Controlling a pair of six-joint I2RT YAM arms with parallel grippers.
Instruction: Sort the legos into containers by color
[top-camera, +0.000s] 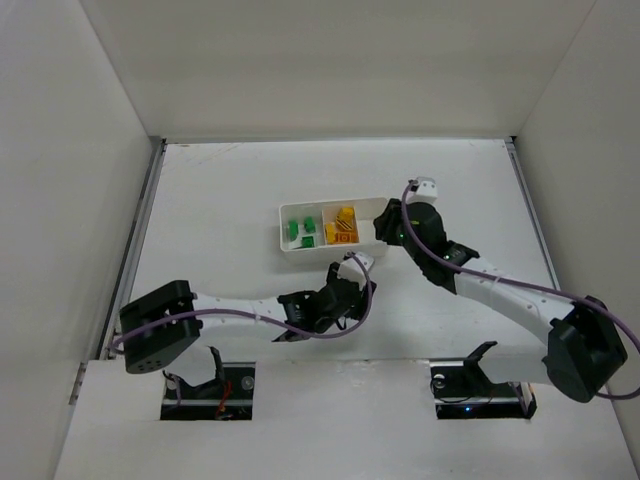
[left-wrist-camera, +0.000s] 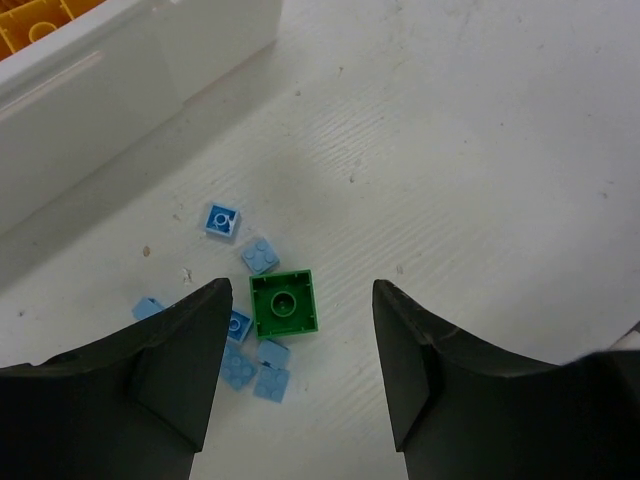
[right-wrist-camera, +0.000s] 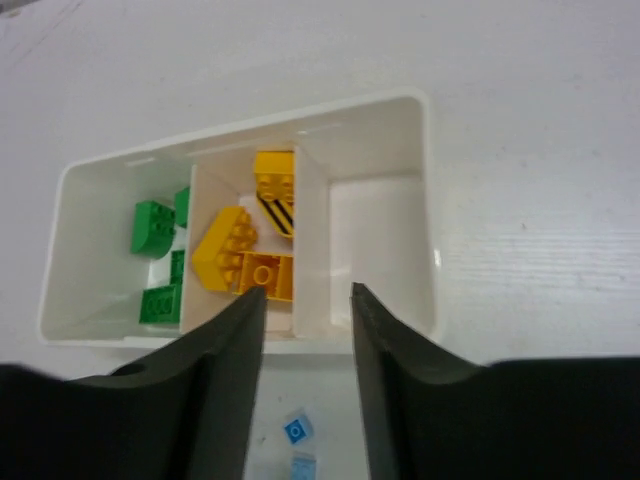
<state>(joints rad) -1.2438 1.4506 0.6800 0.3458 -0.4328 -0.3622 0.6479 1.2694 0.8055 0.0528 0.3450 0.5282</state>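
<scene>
The left gripper (left-wrist-camera: 303, 292) hangs with jaws apart over a loose green lego (left-wrist-camera: 285, 303) on the tabletop (left-wrist-camera: 480, 150), with small blue legos (left-wrist-camera: 221, 219) just beside it. The right gripper (right-wrist-camera: 306, 295), jaws narrowly apart and holding nothing, hovers at the white tray (right-wrist-camera: 430, 200). Yellow legos (right-wrist-camera: 240, 255) sit in its middle compartment and green legos (right-wrist-camera: 152, 226) in an end one.

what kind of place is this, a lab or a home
Probably a robot lab test cell: plain white walls box in a white table, two robot arms sit at its near edge, and a sorting tray and toy bricks lie on it.
</scene>
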